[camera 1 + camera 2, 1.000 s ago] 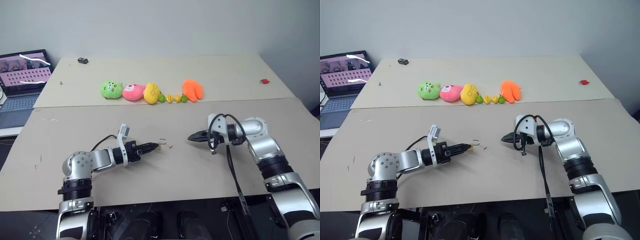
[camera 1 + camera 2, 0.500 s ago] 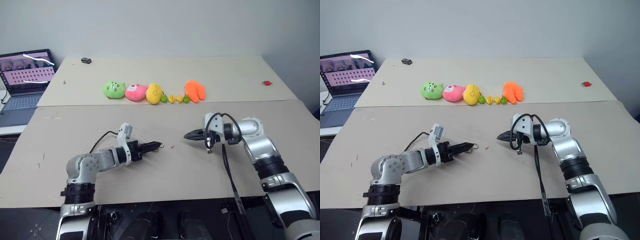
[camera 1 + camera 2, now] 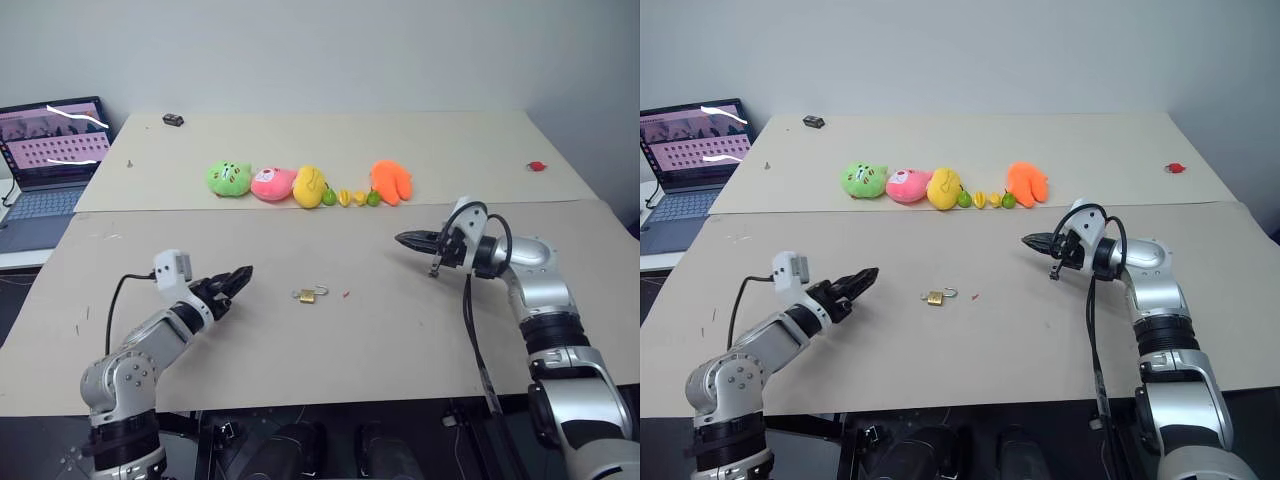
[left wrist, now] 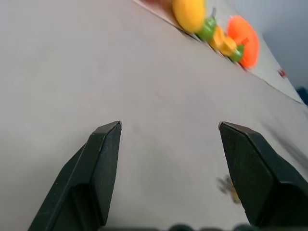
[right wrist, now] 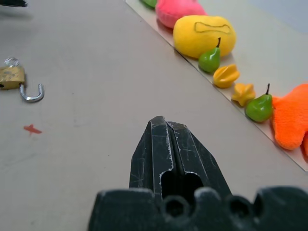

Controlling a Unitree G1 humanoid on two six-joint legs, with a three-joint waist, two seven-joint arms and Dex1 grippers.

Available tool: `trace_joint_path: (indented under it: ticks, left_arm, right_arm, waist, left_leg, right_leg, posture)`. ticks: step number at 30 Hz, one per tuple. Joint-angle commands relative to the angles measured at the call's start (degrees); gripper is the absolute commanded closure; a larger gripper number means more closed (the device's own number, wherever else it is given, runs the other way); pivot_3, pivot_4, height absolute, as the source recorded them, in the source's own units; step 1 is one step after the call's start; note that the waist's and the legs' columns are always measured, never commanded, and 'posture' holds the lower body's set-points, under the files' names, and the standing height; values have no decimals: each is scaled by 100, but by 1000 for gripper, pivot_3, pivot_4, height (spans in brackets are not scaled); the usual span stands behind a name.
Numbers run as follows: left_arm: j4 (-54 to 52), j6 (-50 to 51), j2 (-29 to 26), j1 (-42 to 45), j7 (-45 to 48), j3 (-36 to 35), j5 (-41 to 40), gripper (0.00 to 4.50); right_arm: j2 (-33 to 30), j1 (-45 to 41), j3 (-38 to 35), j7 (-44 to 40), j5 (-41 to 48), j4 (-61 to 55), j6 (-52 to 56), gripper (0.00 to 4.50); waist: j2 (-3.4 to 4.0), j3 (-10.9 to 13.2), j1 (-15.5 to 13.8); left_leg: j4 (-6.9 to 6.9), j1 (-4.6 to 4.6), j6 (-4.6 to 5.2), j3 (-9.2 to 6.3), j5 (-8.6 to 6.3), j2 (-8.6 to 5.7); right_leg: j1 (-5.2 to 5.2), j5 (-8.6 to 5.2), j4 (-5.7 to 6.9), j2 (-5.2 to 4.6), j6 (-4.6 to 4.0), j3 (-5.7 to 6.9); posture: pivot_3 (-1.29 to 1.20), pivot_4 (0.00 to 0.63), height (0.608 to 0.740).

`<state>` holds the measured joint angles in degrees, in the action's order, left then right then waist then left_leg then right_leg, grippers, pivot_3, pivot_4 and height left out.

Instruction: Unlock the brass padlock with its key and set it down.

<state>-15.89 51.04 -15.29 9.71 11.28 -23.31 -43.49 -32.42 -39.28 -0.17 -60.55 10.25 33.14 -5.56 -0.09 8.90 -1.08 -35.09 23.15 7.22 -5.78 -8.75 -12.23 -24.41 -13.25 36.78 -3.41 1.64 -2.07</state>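
Note:
The brass padlock [image 3: 309, 295] lies on the tan table [image 3: 330, 340] between my two arms, its silver shackle swung open [image 5: 31, 94]. A small silvery bit [image 5: 10, 62] sticks out of its body; it looks like the key. My left gripper [image 3: 240, 275] hovers to the padlock's left, open and empty, with both black fingers [image 4: 103, 159] spread wide. To the padlock's right and farther back, my right gripper [image 3: 405, 239] points toward it. Its fingers [image 5: 161, 130] are pressed shut with nothing visible between them.
A row of plush toys [image 3: 265, 183] and small toy fruits [image 3: 350, 197] lies along the seam behind the padlock. A laptop [image 3: 50, 150] stands at the far left. A small black object [image 3: 172, 120] and a red one [image 3: 537, 166] sit near the back.
My left gripper opened, let go of the padlock and drew back to the left. The padlock now lies on the table. My right gripper moved to the right, away from it.

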Motion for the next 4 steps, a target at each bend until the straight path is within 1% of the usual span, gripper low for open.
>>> trace_joint_path:
  ticks: [1,4]
  left_arm:
    - [-239,-816,-199,-91,-150,-97,589,1067]
    - [-34,-1411,-287,-168,-356,-328,1014,1067]
  right_arm:
    - [-23,75,-441,616,104,-157,-77,4500]
    - [31,196,-737,1460,-8,-82,-164,4500]
  waist:
    - [0,0,-16]
    - [0,0,-36]
  left_leg:
    - [0,0,0,0,0,0]
    - [3,-1,0,0,0,0]
  right_leg:
    - [0,0,0,0,0,0]
    - [-1,0,-1,0,0,0]
  posture:
    - [0,150,740]
    - [0,150,740]
